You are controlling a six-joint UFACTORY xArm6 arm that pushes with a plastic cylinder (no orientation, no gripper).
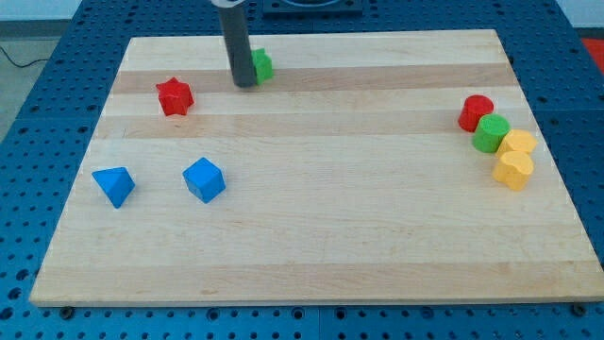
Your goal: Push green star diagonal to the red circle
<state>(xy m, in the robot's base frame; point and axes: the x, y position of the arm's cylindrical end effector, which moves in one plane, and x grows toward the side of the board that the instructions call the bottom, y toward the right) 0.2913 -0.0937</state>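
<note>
Wooden board (311, 255) on blue, seemingly perforated table (57, 85).

The board's (311, 274) middle and bottom edge lie open; a red circle (476, 112), green cylinder (491, 133) and two yellow blocks (514, 159) crowd the right edge.

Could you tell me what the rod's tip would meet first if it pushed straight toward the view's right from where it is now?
My tip would meet the green star block first; it sits just right of the rod, seemingly touching, though depth is unclear.

You see a wooden tabletop (311, 236) carrying a red star (175, 96), green star (261, 64), two blue blocks (113, 185) (204, 179), and a touching cluster: red circle (476, 112), green cylinder (491, 133), two yellow blocks (518, 144) (513, 170).
</note>
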